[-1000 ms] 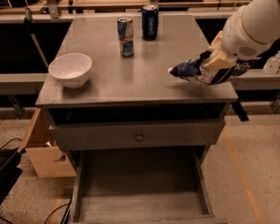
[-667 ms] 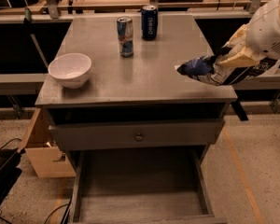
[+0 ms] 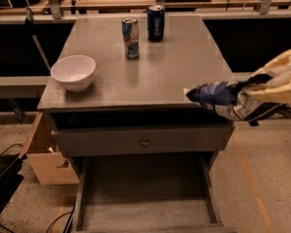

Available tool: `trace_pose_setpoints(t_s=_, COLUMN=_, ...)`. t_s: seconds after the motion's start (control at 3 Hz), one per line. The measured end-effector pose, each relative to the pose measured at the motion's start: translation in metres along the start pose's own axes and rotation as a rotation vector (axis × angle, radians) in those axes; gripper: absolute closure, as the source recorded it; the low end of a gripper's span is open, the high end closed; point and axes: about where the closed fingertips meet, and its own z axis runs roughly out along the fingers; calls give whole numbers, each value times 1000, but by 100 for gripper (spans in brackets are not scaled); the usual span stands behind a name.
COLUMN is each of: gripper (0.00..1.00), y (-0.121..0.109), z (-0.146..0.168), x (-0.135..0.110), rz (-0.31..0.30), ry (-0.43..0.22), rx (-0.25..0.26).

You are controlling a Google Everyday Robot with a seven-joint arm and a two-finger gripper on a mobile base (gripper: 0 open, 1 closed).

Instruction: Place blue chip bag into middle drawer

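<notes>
1. Nearest, below the bench's front edge, the middle drawer stands pulled out, and its worn grey floor shows nothing lying on it.
2. Above it is a closed grey drawer front with a small round knob. A cardboard box sits on the ground under the bench's left edge.
3. At the front right corner, the gripper reaches in from the right. Its cream fingers are clamped on the blue chip bag.
4. The bag hangs well above the bench top, and its free end pokes just over the front right corner. It has white print, but none of it can be read.
5. The step in hand looks like the carry: the bag is lifted and clear of the top, but not yet over the drawer.
6. The next move calls for bringing the bag forward past the front edge, then down and left over the open drawer before letting go. It must also clear the knobbed front.
7. A white bowl sits near the front left corner.
8. Toward the far edge stand two cans close together. The silver-and-blue can has a label I cannot read, and the dark blue can has white lettering up its side that appears to read "pepsi".
</notes>
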Motion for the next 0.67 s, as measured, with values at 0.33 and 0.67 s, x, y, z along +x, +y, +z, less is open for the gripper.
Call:
trace_pose_setpoints(t_s=0.33, gripper=100, y=49, z=11, x=-12, rz=52, ry=-158, rx=-103)
trace_pose_setpoints(t_s=0.67, gripper=100, y=49, z=11, x=-12, rz=52, ry=-158, rx=-103)
